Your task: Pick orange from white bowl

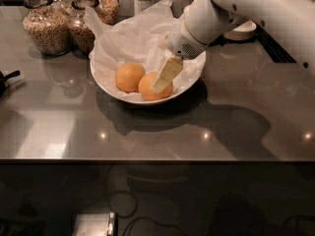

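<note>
The white bowl (106, 82), lined with crumpled white paper, sits at the back middle of the grey table. Two oranges lie side by side in its front part. The orange (147, 93) is the deeper-coloured one on the right; a yellower orange (129, 76) touches it on the left. My gripper (165, 75) reaches down from the upper right into the bowl. Its cream tip lies across the front and top of the orange and hides part of it. The white wrist (197, 26) hangs over the bowl's right rim.
Glass jars of grain (47, 26) stand close behind the bowl at the back left. Stacked cream bowls (243, 31) sit at the back right, beside a dark grate (273, 45). A black object (6, 80) pokes in at the left edge. The table's front edge (147, 159) runs across below.
</note>
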Controlling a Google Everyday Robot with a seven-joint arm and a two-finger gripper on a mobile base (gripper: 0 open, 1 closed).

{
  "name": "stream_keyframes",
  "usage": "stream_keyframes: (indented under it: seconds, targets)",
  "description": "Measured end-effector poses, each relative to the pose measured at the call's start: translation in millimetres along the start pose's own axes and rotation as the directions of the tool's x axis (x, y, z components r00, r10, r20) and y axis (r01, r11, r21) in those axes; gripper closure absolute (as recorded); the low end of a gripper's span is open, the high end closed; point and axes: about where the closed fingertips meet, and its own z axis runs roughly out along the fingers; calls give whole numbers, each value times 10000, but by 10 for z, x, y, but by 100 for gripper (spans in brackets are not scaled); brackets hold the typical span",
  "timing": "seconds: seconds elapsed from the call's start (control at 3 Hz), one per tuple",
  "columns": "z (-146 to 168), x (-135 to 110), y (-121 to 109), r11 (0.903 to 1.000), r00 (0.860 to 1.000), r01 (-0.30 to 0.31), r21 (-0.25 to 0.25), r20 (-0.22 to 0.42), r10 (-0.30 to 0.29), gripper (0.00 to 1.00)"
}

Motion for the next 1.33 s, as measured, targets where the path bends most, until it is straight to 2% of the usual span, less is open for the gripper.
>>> stream_keyframes:
  seconds: [0.33, 1.0, 1.33]
  targets:
    - [94, -7, -9, 9998, 10000, 19, -204, -12, -19, 23]
    - [175, 60, -3, 9983, 9996, -200, -542, -230, 188, 24]
    - [342, 219, 75, 9925, 9969, -473, -1129, -672, 399, 21]
